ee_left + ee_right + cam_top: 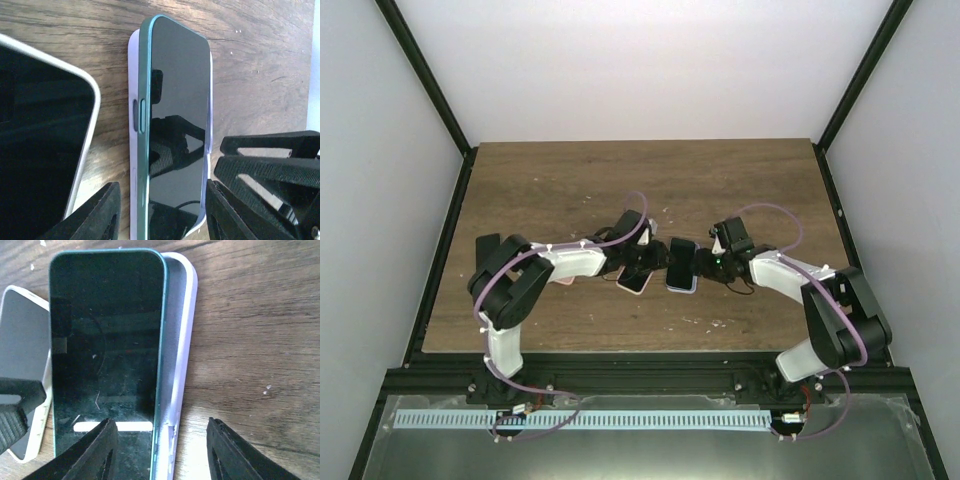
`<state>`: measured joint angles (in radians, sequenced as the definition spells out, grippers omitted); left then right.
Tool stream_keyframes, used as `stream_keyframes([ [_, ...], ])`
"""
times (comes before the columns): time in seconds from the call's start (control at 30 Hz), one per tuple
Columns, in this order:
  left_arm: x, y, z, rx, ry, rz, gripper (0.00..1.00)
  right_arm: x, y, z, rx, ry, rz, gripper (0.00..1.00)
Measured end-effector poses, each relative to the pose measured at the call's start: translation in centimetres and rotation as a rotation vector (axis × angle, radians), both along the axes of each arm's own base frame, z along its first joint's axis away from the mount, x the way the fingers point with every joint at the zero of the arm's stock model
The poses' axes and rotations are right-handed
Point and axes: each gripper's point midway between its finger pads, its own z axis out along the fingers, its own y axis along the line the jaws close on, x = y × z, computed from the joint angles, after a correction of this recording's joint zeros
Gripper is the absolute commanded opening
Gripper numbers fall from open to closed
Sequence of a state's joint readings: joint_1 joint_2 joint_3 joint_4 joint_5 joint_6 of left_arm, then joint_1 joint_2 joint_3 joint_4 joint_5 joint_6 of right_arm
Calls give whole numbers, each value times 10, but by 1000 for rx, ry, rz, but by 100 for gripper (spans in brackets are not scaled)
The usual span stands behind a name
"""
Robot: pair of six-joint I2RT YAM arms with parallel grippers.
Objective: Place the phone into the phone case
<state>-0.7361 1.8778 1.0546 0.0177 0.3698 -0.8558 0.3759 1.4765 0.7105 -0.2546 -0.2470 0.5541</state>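
A green phone with a dark screen lies in a lavender phone case, tilted, its button side raised above the case's rim. My left gripper is open and straddles the phone's near end: the right finger hovers over the case's edge, the left one stands just clear. In the right wrist view the phone leaves the case's inner wall bare. My right gripper is open, with one finger over the screen and the other over bare wood. From above, both grippers meet at the phone.
A second phone in a pale case lies flat close beside the lavender one, also seen in the right wrist view and from above. The wooden table is bounded by black frame rails and white walls.
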Motion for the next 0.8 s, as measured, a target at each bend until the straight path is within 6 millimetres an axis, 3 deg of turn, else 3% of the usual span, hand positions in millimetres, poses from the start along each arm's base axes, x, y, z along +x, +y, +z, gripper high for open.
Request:
stream_keyframes([
  [0.2,4,-9,-14,21,20,-10,44,5,3,-6,17,-8,0,41],
  [0.4,11,-14,-26,56,35,-16,23,11,5,-5,31,-32,-1,37],
  [0.5,13,-17,-23,57,29,-22,16,10,6,-7,39,-37,2,35],
  [0.8,11,-24,-16,89,28,-28,17,4,6,-16,56,-28,6,35],
])
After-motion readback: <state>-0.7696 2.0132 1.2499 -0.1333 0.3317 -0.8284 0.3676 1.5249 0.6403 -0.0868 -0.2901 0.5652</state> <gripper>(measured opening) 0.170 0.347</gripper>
